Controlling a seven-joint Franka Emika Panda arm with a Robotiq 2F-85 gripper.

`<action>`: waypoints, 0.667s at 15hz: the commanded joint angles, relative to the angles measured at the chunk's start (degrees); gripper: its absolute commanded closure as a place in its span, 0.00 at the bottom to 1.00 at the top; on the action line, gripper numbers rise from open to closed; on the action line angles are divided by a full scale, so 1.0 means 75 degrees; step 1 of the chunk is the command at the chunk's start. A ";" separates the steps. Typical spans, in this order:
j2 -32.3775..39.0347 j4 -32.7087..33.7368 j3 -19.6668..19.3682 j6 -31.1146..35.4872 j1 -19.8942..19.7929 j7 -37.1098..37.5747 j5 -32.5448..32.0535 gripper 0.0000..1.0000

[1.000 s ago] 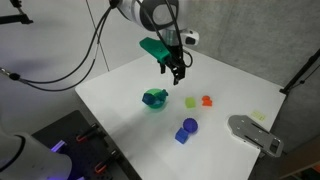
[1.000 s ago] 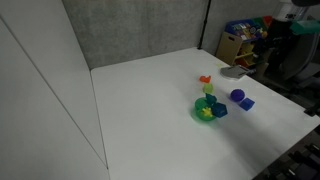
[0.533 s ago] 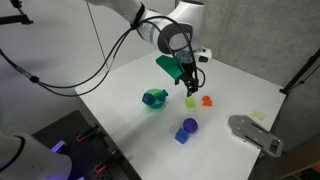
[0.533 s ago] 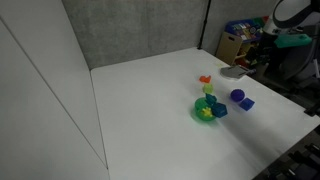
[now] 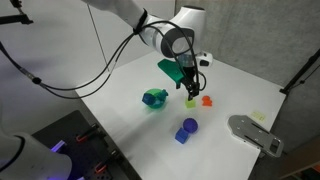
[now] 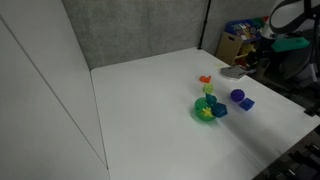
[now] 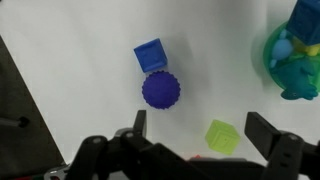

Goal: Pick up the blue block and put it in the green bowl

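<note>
The blue block [image 7: 150, 55] is a small dark blue cube on the white table. It lies just in front of the round blue-purple piece [image 7: 160, 90]. It also shows in both exterior views [image 5: 182, 137] [image 6: 248, 104]. The green bowl [image 7: 272, 62] sits at the wrist view's right edge with blue and yellow items in it, and shows in both exterior views [image 5: 154, 98] [image 6: 203, 112]. My gripper [image 7: 203, 128] [image 5: 190, 91] is open and empty. It hovers high above the round blue-purple piece, nearly over the blue block.
An orange piece [image 5: 208, 100] lies next to the yellow-green piece [image 5: 190, 102]. A grey device [image 5: 254, 134] lies at the table's edge beyond the blue pieces. The table's edge and dark floor show at the left of the wrist view.
My gripper has moved a little way across the table and down, and now stands high over the round blue-purple piece. The objects have not moved.
</note>
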 commanded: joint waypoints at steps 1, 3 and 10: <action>0.0823 0.0340 -0.0215 0.0076 0.0039 0.0552 -0.0387 0.00; 0.1234 0.0378 -0.0308 0.0327 0.0053 0.0699 -0.0472 0.00; 0.2250 0.0356 -0.0333 0.0737 -0.0066 0.0194 -0.0501 0.00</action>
